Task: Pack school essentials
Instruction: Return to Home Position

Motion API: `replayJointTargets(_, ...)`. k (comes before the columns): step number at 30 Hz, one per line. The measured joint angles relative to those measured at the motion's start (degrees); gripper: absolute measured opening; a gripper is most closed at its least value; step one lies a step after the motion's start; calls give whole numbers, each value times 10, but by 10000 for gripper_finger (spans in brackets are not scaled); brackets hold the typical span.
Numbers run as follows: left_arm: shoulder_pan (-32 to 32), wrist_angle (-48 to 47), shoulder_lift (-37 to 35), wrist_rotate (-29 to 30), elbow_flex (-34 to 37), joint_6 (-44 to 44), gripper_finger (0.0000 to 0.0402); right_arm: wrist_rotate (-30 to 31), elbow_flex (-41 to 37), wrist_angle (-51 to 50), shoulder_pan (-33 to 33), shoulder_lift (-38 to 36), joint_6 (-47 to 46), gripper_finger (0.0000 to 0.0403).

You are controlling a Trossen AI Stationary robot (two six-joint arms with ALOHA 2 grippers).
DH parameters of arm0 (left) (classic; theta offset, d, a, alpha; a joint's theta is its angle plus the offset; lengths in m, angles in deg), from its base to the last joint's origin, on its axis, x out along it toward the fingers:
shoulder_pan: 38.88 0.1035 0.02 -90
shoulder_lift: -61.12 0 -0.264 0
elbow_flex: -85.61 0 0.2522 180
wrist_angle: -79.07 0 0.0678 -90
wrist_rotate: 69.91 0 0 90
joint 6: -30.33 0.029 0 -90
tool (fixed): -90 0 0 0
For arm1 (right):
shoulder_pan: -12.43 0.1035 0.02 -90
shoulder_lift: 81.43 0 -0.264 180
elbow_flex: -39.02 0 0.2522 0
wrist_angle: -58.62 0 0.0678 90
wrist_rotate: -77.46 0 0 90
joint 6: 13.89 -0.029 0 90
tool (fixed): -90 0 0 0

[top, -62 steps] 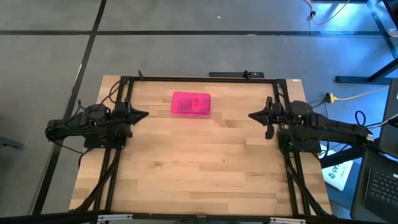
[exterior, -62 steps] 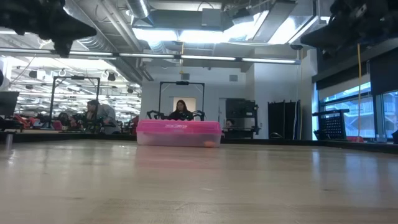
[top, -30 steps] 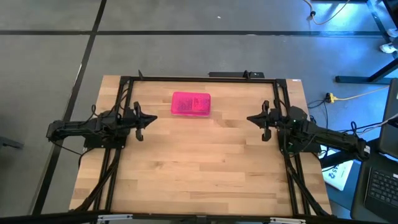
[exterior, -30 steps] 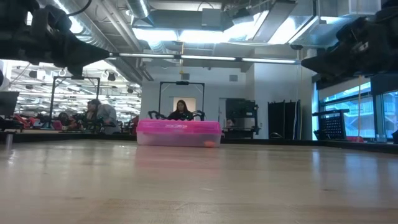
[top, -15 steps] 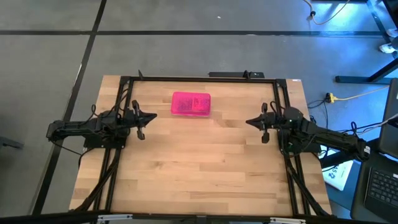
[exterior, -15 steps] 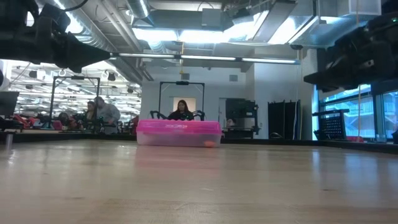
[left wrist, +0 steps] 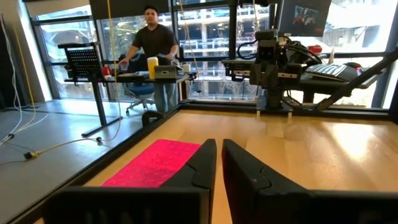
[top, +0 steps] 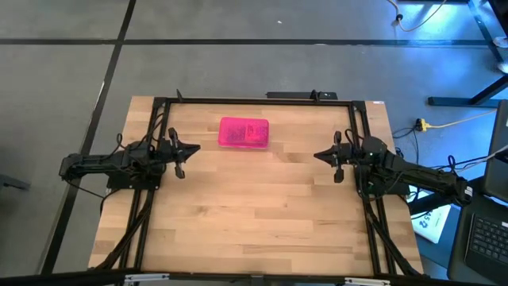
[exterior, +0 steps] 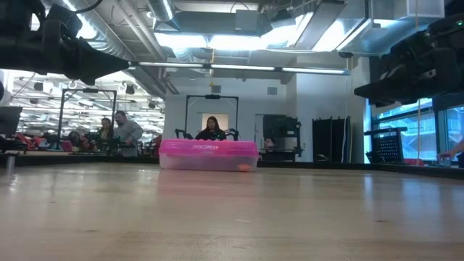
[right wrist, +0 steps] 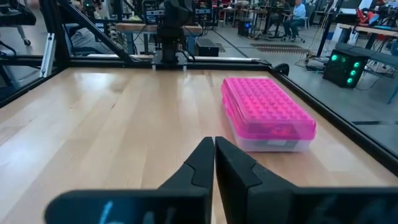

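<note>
The clear plastic box with the pink lid [top: 244, 133] [exterior: 208, 154] [left wrist: 152, 163] [right wrist: 267, 112] rests flat on its base near the table's far edge, lid shut. Through its wall a small orange thing [exterior: 244, 167] shows inside. No scissors, pencils, pen, crayon box, notepad or eraser show loose on the table. My left gripper [top: 197, 148] [left wrist: 219, 144] hovers shut at the table's left side, pointing right, just near and left of the box. My right gripper [top: 316, 156] [right wrist: 212, 142] hovers shut at the right side, pointing left, with the box ahead on its far side.
Black frame rails [top: 254, 99] run along the far edge and down both sides of the table. The wooden top [top: 254, 214] lies bare between the arms and toward the near edge. People stand and sit at desks in the room beyond [exterior: 210, 129].
Both arms have unfolded a little and dipped lower, their grippers reaching slightly farther toward the table's middle; the right one has also drifted a touch toward the near edge. Both stay shut. The pink-lidded box has not moved.
</note>
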Motion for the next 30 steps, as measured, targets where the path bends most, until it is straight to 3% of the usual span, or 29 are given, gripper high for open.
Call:
replayJointTargets(6,0,0,0,0,0,0,11,0,0,0,0,0,-49,18)
replayJointTargets(17,0,0,0,0,0,0,2,0,0,0,0,0,-229,16)
replayJointTargets(30,0,0,0,0,0,-1,26,0,0,0,0,0,-228,16)
